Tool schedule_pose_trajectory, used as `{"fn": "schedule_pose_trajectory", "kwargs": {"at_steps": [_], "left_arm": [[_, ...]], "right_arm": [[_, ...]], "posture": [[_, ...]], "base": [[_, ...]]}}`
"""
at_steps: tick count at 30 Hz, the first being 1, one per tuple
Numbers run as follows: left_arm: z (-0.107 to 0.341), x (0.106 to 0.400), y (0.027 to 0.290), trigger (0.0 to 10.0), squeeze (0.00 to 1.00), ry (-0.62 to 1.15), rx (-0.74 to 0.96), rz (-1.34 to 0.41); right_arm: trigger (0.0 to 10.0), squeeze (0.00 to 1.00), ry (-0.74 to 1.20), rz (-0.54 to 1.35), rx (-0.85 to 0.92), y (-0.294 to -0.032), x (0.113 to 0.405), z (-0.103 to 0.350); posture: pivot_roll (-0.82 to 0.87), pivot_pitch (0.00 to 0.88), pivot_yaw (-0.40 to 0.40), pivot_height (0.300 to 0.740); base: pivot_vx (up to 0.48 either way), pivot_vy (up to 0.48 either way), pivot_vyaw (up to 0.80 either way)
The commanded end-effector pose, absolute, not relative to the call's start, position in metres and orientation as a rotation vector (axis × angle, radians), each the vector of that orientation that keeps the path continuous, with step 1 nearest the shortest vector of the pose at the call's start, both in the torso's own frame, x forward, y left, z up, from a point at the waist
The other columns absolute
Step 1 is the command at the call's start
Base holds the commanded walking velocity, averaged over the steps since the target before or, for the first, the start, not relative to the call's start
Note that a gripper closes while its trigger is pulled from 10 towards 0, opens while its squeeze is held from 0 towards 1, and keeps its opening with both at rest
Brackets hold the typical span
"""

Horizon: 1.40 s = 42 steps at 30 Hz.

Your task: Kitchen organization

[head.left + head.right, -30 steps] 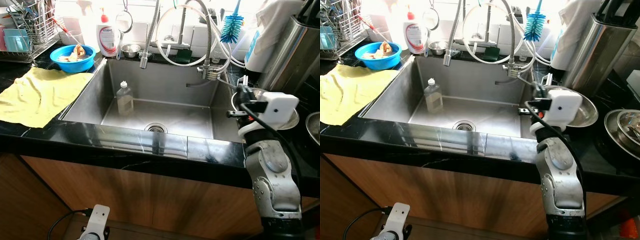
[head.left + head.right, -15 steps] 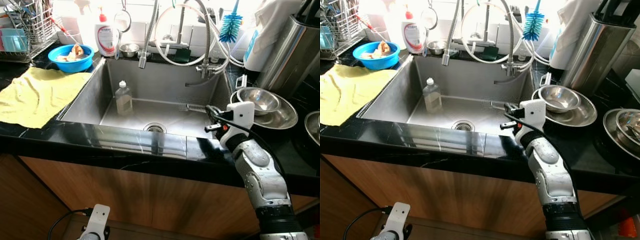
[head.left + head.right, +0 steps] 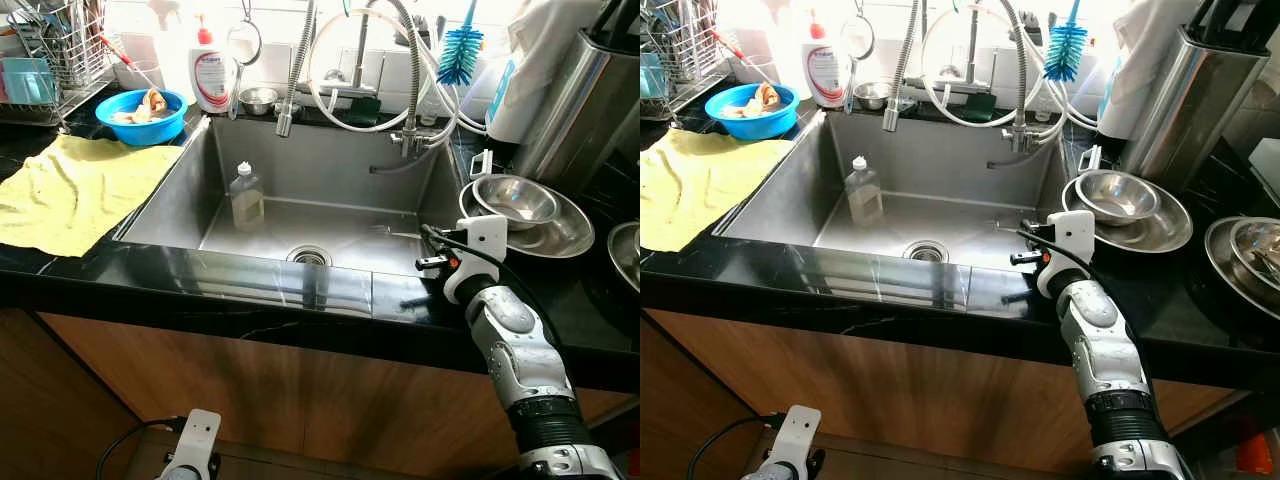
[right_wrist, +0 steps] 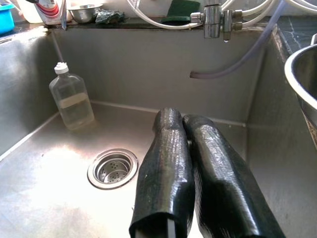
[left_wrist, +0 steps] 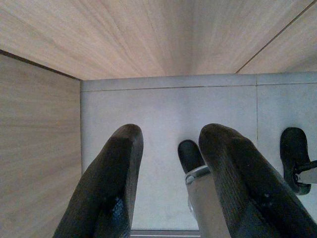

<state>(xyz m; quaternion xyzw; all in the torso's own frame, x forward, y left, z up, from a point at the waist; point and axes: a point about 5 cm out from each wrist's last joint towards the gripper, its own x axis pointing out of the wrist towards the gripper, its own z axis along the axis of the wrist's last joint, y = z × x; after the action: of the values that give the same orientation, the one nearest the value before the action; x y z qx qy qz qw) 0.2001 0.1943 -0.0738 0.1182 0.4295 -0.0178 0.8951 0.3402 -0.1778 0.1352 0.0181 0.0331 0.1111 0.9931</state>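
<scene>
Right hand: the right hand [image 4: 184, 130] hangs over the right part of the sink [image 3: 190, 180], fingers pressed together and holding nothing, aimed nearly level toward the sink's back wall.
Left hand: the left hand [image 5: 171, 148] hangs idle low beside the wooden cabinet front, over pale floor tiles, fingers parted and empty.
Bottle: a clear plastic bottle [image 3: 247, 197] with a white cap stands upright on the sink floor against the left back corner, well apart from the right hand; it looks like the item to be tidied, since it sits where dishes get washed.
Steel bowls: nested steel bowls [image 3: 524, 208] rest on the black desk [image 3: 300, 290] just right of the sink, close by the right forearm.
Left side: a yellow cloth [image 3: 75, 190] lies spread on the desk, probably as a drying mat; a blue bowl [image 3: 142, 114] sits behind it beside a soap dispenser [image 3: 213, 72].
Next move, judged: the right hand would need to spread its fingers and travel across the basin to reach the bottle.
</scene>
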Motion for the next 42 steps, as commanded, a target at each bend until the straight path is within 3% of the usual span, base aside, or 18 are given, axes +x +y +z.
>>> {"fn": "schedule_pose_trajectory", "kwargs": {"at_steps": [1,2,3,4,5,6,24,25,42], "left_arm": [[-0.076,0.197,0.194,10.0,0.00,0.901,0.247,-0.040],[-0.075,0.197,0.194,10.0,0.00,0.901,0.247,-0.039],[-0.075,0.197,0.194,10.0,0.00,0.901,0.246,-0.038],[-0.075,0.198,0.194,10.0,0.00,0.900,0.246,-0.038],[-0.075,0.198,0.194,10.0,0.00,0.900,0.246,-0.037],[-0.075,0.198,0.194,10.0,0.00,0.900,0.246,-0.037],[-0.075,0.199,0.195,10.0,0.00,0.900,0.250,-0.036],[-0.075,0.199,0.196,10.0,0.00,0.900,0.250,-0.036],[-0.075,0.198,0.197,10.0,0.00,0.905,0.256,-0.043]], "right_arm": [[10.0,0.00,0.040,0.222,0.041,-0.178,0.343,0.140],[10.0,0.00,0.033,0.230,0.042,-0.177,0.343,0.142],[10.0,0.19,0.028,0.231,0.037,-0.177,0.344,0.143],[10.0,0.89,0.025,0.231,0.036,-0.178,0.344,0.144],[10.0,0.89,0.022,0.231,0.037,-0.178,0.344,0.145],[10.0,1.00,0.018,0.229,0.031,-0.178,0.345,0.147],[10.0,1.00,-0.030,0.223,0.014,-0.173,0.345,0.155],[10.0,0.00,-0.033,0.221,0.012,-0.172,0.345,0.156],[10.0,0.00,-0.002,-0.035,0.018,-0.204,0.351,0.177]], "posture": [[-0.12,0.000,-0.055,0.740],[-0.12,0.000,-0.055,0.740],[-0.12,0.000,-0.055,0.740],[-0.12,0.000,-0.056,0.740],[-0.12,0.000,-0.056,0.740],[-0.12,0.000,-0.055,0.740],[-0.12,0.000,-0.050,0.740],[-0.12,0.000,-0.049,0.740],[-0.12,0.000,-0.043,0.740]], "base": [[0.000,0.000,0.00],[0.000,0.000,0.00],[0.000,0.000,0.00],[0.000,0.000,0.00],[0.000,0.000,0.00],[0.000,0.000,0.00],[0.000,0.000,0.00],[0.000,0.000,0.00],[0.000,0.000,0.00]]}}
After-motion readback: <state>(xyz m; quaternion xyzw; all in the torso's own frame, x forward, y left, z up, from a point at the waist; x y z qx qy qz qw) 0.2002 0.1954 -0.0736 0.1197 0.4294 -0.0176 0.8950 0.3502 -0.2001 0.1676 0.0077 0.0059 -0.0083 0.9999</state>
